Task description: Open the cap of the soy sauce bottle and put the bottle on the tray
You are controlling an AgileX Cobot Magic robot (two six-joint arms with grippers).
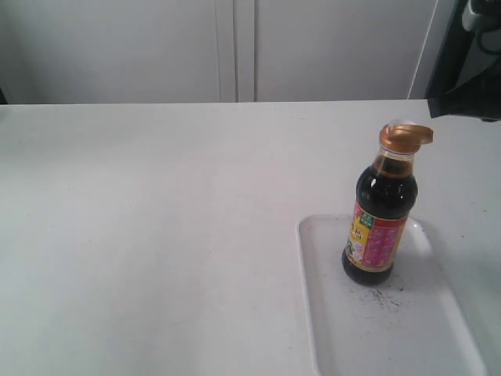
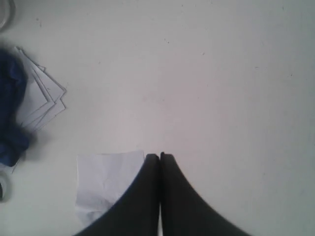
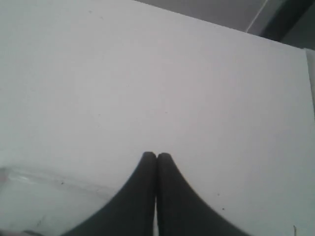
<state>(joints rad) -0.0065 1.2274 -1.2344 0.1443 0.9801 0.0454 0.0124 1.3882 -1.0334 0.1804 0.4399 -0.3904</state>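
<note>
Matte black tapered hand [image 2: 160, 156] fingers.

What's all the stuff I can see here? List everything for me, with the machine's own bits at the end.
Bottle: one, clear glass with dark liquid and a red, yellow and green label, upright on the tray.
Cap: one, golden-bronze, on the bottle's neck, lid flipped open.
Tray: one, white with dark specks, on the table.
Table: one, white.
Paper sheets: a few, white, on the table.
Blue thing: one, blurred, beside the sheets.
Left gripper: black, shut, empty.
Right gripper: black, shut, empty.
</note>
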